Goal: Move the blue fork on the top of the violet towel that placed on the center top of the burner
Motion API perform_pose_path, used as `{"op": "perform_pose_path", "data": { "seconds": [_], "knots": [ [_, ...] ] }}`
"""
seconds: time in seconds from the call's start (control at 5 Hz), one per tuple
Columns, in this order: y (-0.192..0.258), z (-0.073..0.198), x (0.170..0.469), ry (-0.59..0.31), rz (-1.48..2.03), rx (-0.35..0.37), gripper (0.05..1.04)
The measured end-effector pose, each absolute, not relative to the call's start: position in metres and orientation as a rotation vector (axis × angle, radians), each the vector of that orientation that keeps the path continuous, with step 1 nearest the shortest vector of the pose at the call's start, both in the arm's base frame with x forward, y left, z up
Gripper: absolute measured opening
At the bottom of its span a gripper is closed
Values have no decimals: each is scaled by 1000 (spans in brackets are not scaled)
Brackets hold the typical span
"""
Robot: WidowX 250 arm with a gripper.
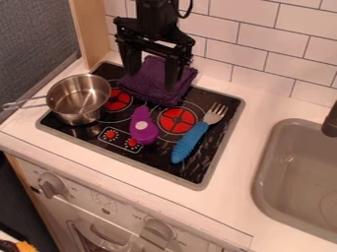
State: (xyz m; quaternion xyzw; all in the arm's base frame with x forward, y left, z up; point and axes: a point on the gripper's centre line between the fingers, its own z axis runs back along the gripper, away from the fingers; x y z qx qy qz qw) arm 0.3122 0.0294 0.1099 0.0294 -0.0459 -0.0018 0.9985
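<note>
The gripper (151, 74) hangs at the back of the stove, over the violet towel, its two fingers spread apart with nothing held between them. Folded into a pile, the violet towel (155, 87) lies at the back centre of the black burner plate (220, 106). The fork with the blue handle (189, 142) lies on the right part of the stove, tines pointing to the back right, handle end toward the front. It is apart from both the towel and the gripper.
A steel pot (79, 101) stands on the left of the stove, its handle pointing left. A purple toy (143, 129) lies near the red knobs, between pot and fork. The grey sink (296, 177) is at the right, and a tiled wall (260, 49) rises behind.
</note>
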Motion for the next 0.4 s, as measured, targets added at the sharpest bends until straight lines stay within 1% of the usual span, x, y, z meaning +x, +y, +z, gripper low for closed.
{"op": "perform_pose_path", "data": {
  "seconds": [0.2,0.4],
  "knots": [
    [30,101,310,-63,-2,55,1001],
    [44,91,302,-50,51,47,1001]
  ]
}}
